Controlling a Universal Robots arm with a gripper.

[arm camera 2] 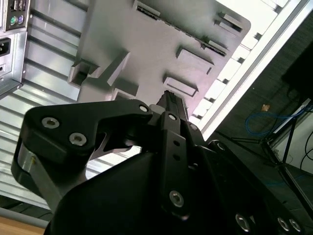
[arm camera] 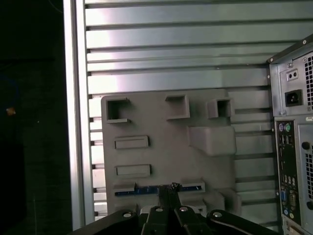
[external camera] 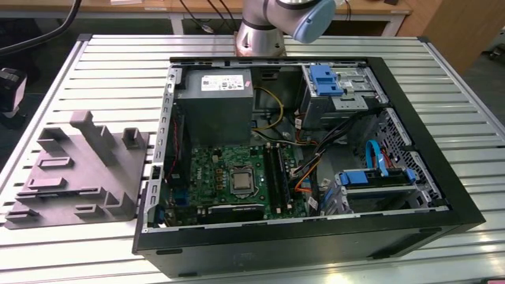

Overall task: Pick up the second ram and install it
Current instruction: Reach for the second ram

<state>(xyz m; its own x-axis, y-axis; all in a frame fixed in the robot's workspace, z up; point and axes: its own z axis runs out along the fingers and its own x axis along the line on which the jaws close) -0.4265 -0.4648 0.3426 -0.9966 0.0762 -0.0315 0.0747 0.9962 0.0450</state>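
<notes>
**Second ram seated in fixture, gripper over it**

In the exterior view, from its left: 1 gray fixture (external camera: 79, 177) lies on the slatted table (external camera: 118, 65). Next is the open computer case (external camera: 442, 195) with its green motherboard (external camera: 213, 171) exposed, and the arm (external camera: 272, 23) stands behind.

The first wrist view adds the second ram (arm camera: 134, 191), a dark blue strip in a fixture slot. The gripper (arm camera: 169, 188) lines up over its middle; they do not touch.

In the second wrist view the 2 fingers (arm camera 2: 171, 105) are closed against each other.
</notes>
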